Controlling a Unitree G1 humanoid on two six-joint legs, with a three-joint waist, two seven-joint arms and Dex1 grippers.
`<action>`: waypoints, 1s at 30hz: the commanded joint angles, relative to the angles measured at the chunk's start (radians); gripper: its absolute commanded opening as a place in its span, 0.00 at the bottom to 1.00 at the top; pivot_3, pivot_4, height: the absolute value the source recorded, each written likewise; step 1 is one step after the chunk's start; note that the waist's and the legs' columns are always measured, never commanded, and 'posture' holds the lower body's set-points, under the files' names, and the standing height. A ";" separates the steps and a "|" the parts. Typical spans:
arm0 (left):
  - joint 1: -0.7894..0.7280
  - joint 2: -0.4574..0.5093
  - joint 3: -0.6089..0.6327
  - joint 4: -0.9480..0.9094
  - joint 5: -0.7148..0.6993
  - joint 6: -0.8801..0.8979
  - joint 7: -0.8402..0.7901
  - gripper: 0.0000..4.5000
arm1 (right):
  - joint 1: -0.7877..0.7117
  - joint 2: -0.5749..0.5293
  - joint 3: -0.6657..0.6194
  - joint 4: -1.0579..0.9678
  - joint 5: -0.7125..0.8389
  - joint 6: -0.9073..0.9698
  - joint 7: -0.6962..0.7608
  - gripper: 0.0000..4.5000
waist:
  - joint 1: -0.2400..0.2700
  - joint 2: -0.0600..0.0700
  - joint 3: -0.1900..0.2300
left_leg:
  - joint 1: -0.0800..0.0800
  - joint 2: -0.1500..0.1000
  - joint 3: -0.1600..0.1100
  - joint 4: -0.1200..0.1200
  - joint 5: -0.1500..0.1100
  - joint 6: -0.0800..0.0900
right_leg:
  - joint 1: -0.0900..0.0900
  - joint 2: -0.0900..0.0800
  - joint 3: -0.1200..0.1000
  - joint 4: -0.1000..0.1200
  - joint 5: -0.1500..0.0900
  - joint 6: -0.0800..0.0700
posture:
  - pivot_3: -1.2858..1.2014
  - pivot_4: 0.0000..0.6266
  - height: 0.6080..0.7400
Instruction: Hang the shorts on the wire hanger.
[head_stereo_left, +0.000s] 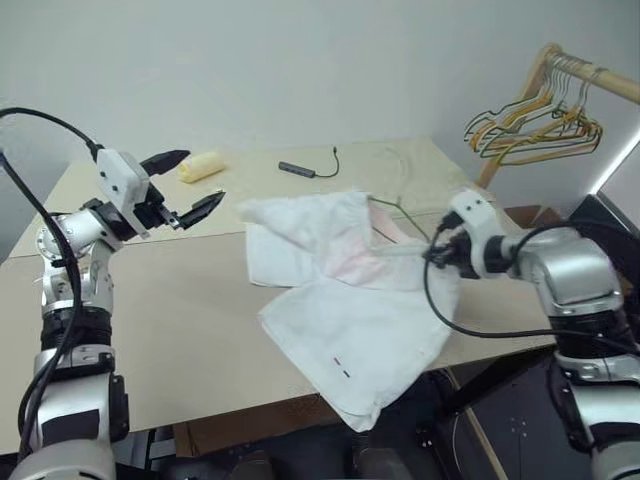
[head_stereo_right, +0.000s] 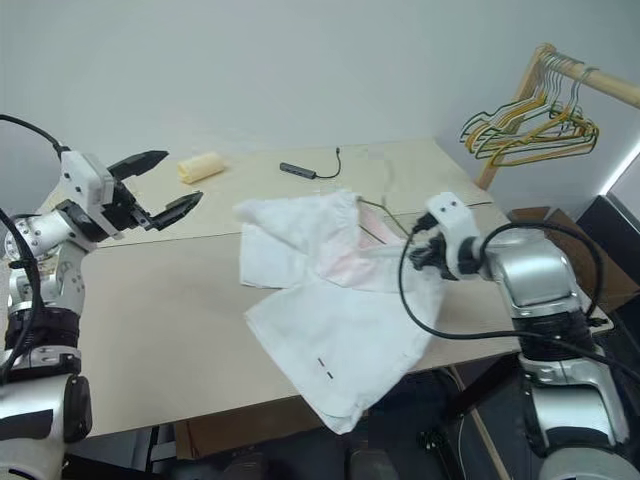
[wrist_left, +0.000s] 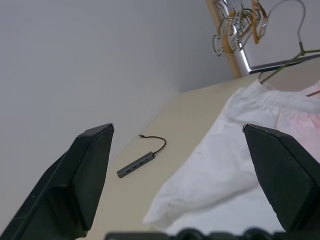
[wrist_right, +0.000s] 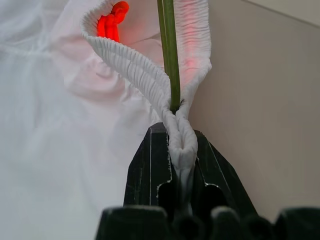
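The shorts (head_stereo_left: 345, 320) — soft, limp, light — drape over the desk's (head_stereo_left: 160, 330) front edge; best gripped by the waistband. Right tool (wrist_right: 182, 150) pinches waistband there beside the wire hanger (wrist_right: 169, 50); left tool (head_stereo_left: 185, 185) gapes wide, empty.

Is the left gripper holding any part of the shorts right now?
No, the left gripper hangs open above the table, apart from the shorts; the right gripper pinches the waistband.
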 joint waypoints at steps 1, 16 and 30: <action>-0.001 -0.004 -0.012 -0.086 -0.030 0.029 -0.012 1.00 | -0.004 -0.075 -0.119 0.033 0.005 0.025 -0.038 0.02 | -0.009 0.000 0.000 | 0.000 0.000 0.000 0.000 0.000 0.000 | 0.000 0.000 0.000 0.000 0.000 0.000 | 0.46 0.00 1.00; 0.065 -0.029 0.000 -0.229 -0.231 0.194 -0.184 1.00 | -0.070 -0.154 -0.367 0.280 -0.091 0.063 -0.404 0.02 | -0.116 0.001 0.000 | 0.006 -0.001 -0.001 -0.001 0.000 0.000 | 0.004 0.000 0.005 0.000 -0.004 0.008 | 0.44 0.00 1.00; 0.126 -0.126 0.031 -0.405 -0.338 0.271 -0.095 1.00 | -0.310 0.014 -0.558 0.372 -0.175 -0.061 -0.873 0.02 | -0.148 0.004 0.001 | 0.011 -0.002 -0.003 -0.004 0.000 0.001 | 0.011 0.000 0.008 -0.005 -0.003 0.012 | 0.45 0.00 1.00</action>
